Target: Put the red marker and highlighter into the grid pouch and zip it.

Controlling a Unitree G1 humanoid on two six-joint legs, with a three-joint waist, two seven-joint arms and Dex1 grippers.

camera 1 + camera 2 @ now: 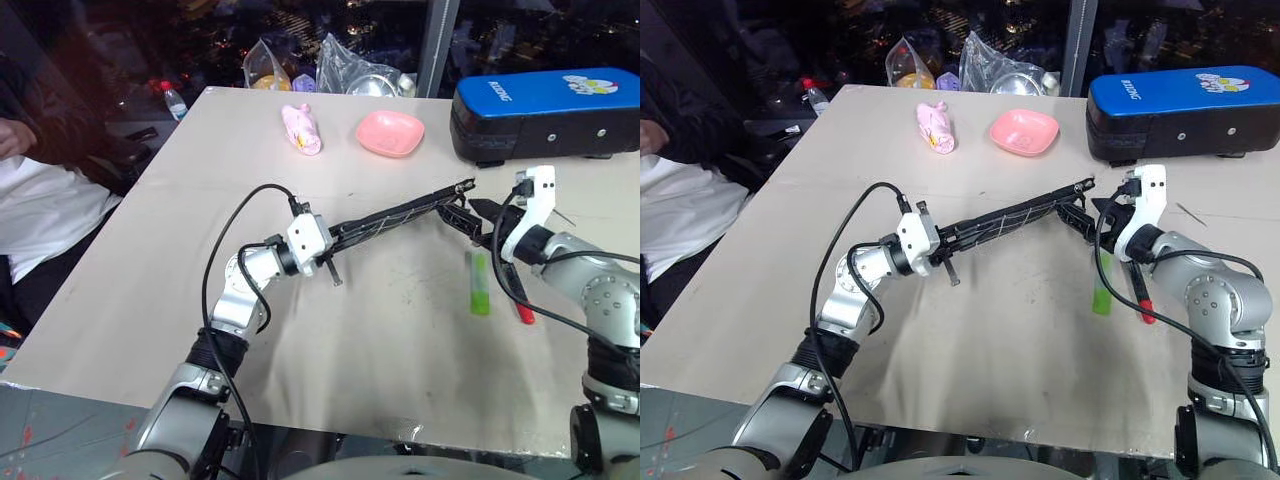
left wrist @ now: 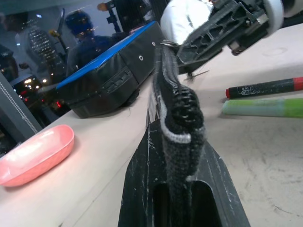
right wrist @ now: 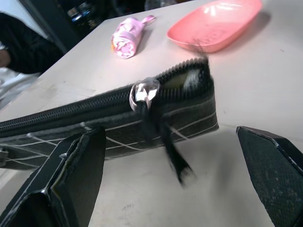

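The grid pouch point(image 1: 390, 218) hangs edge-on above the table, black with white lines. My left gripper point(image 1: 328, 240) is shut on its near end point(image 2: 182, 142). Its far end, with the silver zipper slider point(image 3: 144, 92) and a dark pull strap, lies between the fingers of my right gripper point(image 1: 478, 212). That gripper is open, and its fingers point(image 3: 78, 165) stand well apart on either side, touching nothing. The lime-green highlighter point(image 1: 480, 283) lies flat on the table just below my right gripper. The red marker point(image 1: 524, 312) lies beside it, partly hidden by the right arm's cable.
A big blue-and-black case point(image 1: 545, 110) stands at the far right. A pink bowl point(image 1: 390, 132) and a pink wrapped bundle point(image 1: 302, 128) lie toward the far edge, with plastic bags point(image 1: 350, 70) behind them. A person in white point(image 1: 30, 200) sits at the left.
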